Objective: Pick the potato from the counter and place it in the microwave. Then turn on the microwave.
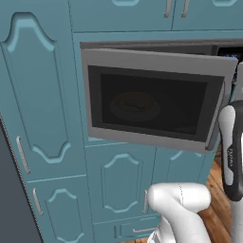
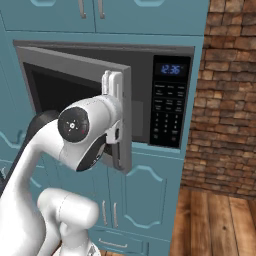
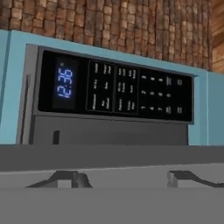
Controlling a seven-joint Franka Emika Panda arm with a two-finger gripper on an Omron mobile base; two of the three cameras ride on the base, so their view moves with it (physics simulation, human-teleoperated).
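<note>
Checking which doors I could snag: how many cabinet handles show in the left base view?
6: two at the top, two on the left doors, two below the microwave at. The arm may hide more.

microwave (image 1: 152,61) — matt grey steel frame, dark glossy glass — beside rough brick wall (image 2: 227,90).

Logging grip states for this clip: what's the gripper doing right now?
Gripper: at the microwave door's edge, jaws apart, nothing visibly held.
</note>
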